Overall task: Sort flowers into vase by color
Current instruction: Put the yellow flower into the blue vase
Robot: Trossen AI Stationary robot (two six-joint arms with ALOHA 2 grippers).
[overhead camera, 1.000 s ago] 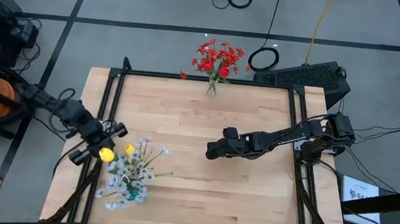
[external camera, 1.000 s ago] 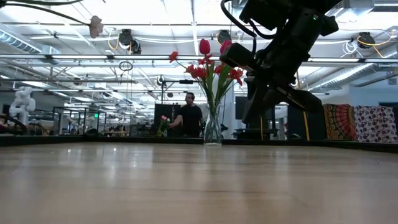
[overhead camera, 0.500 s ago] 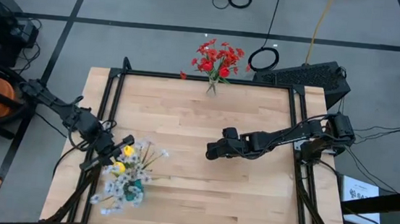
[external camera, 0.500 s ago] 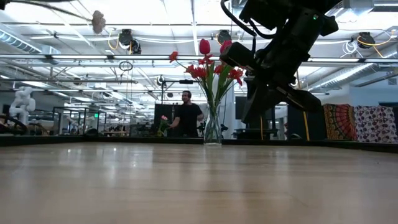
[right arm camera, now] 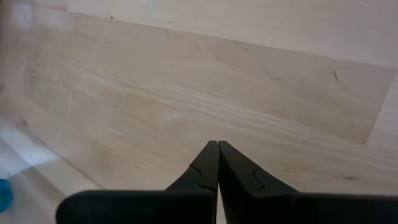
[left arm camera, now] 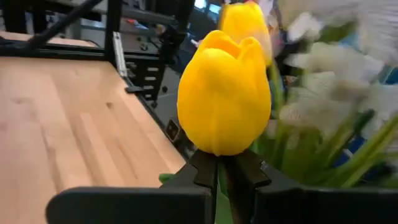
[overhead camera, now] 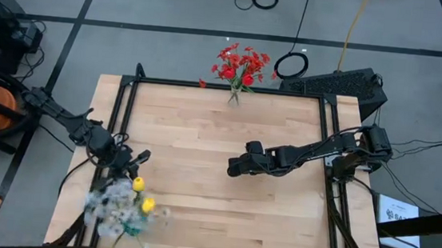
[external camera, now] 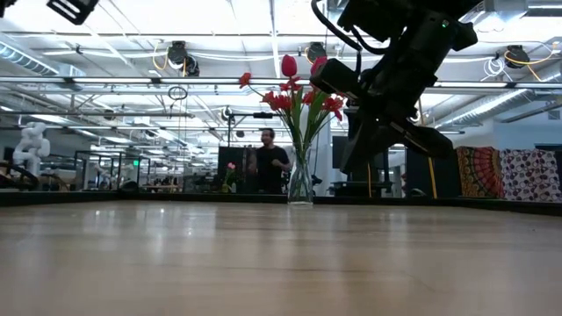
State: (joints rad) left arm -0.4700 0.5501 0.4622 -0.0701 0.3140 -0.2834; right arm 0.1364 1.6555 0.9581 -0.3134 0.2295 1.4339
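While its jaws pinch a yellow tulip [left arm camera: 224, 102] stem, the left gripper [overhead camera: 131, 162] must lower it into the near-left vase [overhead camera: 125, 226]; right gripper [overhead camera: 235, 167] idles closed.

Table [overhead camera: 227, 149] pale smooth wood; yellow tulip [left arm camera: 225, 102] matt, cloth-like

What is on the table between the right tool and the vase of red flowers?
Nothing: bare wood separates the right tool from the red flowers in the high view.
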